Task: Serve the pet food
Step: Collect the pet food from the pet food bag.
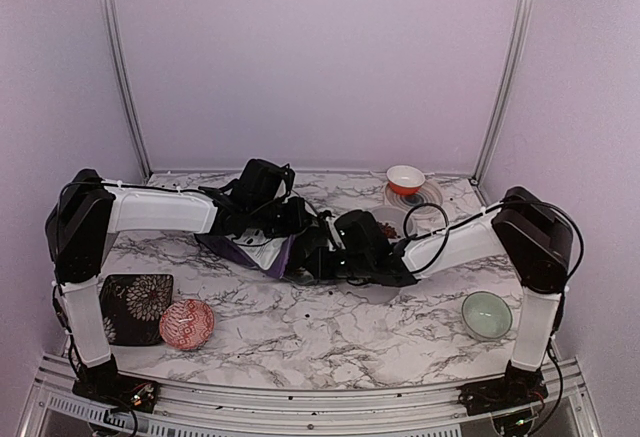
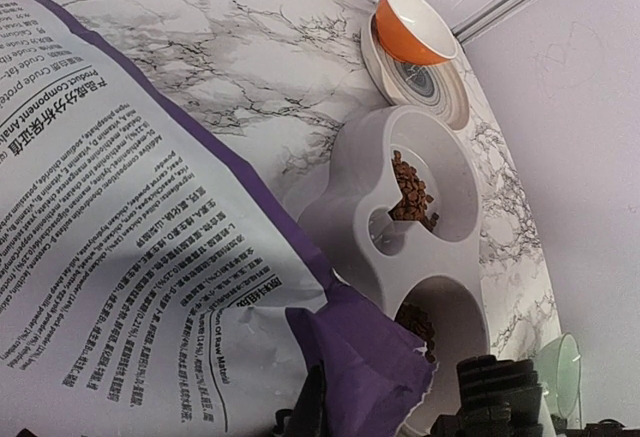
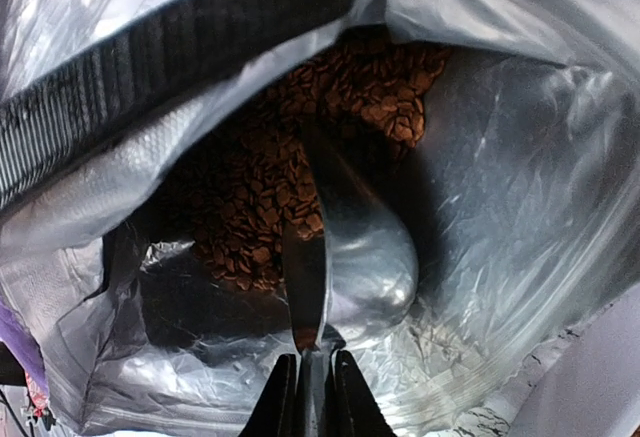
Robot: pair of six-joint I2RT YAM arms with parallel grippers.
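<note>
Top view: purple bag (image 1: pixel 250 249) lying on the table (image 1: pixel 330 332), both arms meeting at its mouth. Left wrist view: left pincer (image 2: pixel 400 407) clamped on the bag's purple lip; grey feeder (image 2: pixel 345 227) just beside it, pet food (image 2: pixel 410 189) in both bowls. Right wrist view: right pincer (image 3: pixel 308 392) gripping the metal scoop (image 3: pixel 365 252) by its handle, inside the bag, against more pet food (image 3: pixel 260 197). Advised: hold the mouth wide, push the scoop under the heap, lift level.

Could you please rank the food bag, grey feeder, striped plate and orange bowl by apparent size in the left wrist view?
1. food bag, nearest the camera, which inflates it
2. grey feeder
3. striped plate, partly hidden
4. orange bowl, close to the plate's size
</note>
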